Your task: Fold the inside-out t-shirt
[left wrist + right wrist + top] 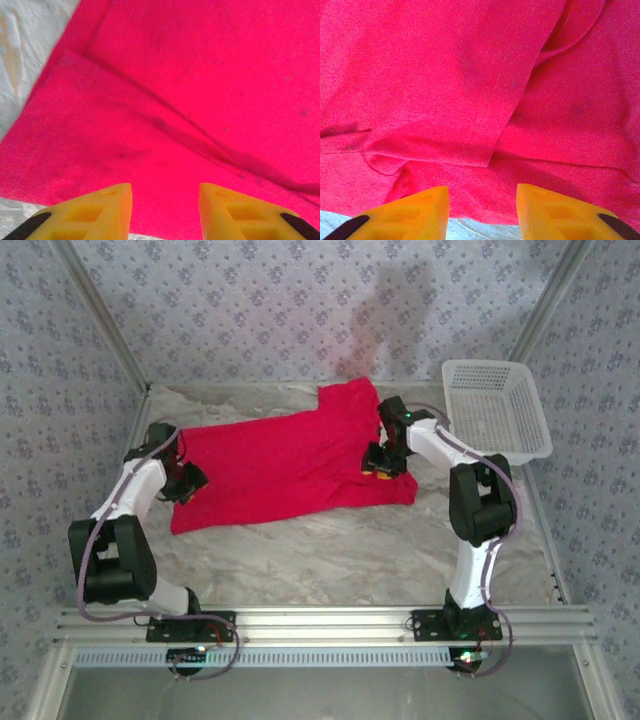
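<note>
Bright red soft cloth t-shirt (290, 465) lies spread out on the pale marbled surface (350, 550), near the back and about in the middle. Its long way runs from left to right, and one short sleeve (350, 400) sticks out toward the back wall. The left pincer (185, 480) sits at the left end of the shirt and the right pincer (385, 455) sits at the right end, so each arm is nearest its own end. In the left wrist view the left pincer (165, 200) is spread apart with nothing in it, and the cloth edge is just in front of its tips. The right pincer (482, 200) is spread and holds nothing too, with a folded flap of cloth just ahead. I think the next fold needs both ends picked up together. There is lots of bare room on the near side. A white plastic basket (495, 405) stands close behind the right arm, so that side is tighter.
</note>
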`<state>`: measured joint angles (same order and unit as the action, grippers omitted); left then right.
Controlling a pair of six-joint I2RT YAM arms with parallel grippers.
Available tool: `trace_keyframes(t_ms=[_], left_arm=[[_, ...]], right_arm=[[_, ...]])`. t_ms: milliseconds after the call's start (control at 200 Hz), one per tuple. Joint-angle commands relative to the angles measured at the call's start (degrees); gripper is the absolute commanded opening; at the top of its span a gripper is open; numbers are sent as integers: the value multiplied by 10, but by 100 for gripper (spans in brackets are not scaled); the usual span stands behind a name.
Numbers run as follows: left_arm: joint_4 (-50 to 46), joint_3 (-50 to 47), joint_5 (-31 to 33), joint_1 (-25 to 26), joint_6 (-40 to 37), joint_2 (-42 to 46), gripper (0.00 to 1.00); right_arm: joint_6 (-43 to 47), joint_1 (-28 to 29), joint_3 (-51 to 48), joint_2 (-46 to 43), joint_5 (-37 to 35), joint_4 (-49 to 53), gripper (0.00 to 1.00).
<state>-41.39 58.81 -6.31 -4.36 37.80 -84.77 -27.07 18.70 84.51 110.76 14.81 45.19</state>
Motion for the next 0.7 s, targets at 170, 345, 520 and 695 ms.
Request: trace_keyframes(t_ms=[170,345,520,695], left_arm=[[21,-36,-33,4,13,-2,36],[17,-29,-23,3,8,6,36],[12,-22,-18,3,6,6,36],[11,-19,-17,3,4,1,35]], right_arm=[[-34,7,18,55,14,-56,42],[-38,7,39,83,11,-56,42],[-40,8,51,80,4,-46,14],[-38,18,80,55,-8,-16,0]])
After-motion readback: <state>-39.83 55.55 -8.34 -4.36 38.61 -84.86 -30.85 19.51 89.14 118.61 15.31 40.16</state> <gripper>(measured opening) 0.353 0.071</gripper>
